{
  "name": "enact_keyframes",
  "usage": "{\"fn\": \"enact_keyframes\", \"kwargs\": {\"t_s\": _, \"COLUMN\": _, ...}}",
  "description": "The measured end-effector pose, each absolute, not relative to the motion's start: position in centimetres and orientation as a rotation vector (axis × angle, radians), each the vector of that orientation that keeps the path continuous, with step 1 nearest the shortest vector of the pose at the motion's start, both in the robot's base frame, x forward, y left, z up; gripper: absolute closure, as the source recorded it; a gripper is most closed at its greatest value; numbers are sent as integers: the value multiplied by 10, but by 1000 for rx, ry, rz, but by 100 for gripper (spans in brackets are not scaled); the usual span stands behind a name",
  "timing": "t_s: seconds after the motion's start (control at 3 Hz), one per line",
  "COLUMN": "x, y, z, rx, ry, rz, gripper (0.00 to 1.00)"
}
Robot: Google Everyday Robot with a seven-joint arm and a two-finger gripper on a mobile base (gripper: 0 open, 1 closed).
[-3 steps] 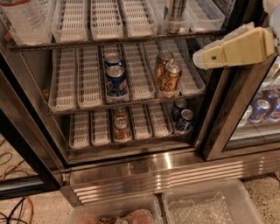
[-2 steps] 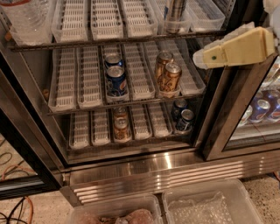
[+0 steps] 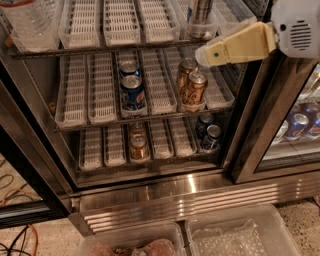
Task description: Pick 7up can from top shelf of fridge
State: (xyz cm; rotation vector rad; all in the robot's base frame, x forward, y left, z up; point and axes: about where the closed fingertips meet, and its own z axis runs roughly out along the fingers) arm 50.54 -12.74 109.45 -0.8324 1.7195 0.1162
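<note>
The 7up can, silvery with dark bands, stands upright in a lane tray at the right of the top shelf of the fridge. Its top is cut off by the frame edge. My gripper, a cream-coloured piece on a white arm, reaches in from the upper right. Its tip hangs just below and in front of the can, at the level of the shelf's front wire, apart from the can.
The middle shelf holds two blue cans and two gold-brown cans. The lower shelf holds brown cans and dark cans. A clear bottle stands top left. A closed glass door is at right. Plastic bins sit on the floor.
My gripper has moved left and slightly up, closer to the 7up can. The cans and shelves have not moved.
</note>
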Motion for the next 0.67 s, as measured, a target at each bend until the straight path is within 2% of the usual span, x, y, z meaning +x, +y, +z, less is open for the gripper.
{"fn": "enact_keyframes", "kwargs": {"t_s": 0.67, "x": 527, "y": -117, "z": 1087, "rx": -780, "ry": 1695, "rz": 137, "gripper": 0}}
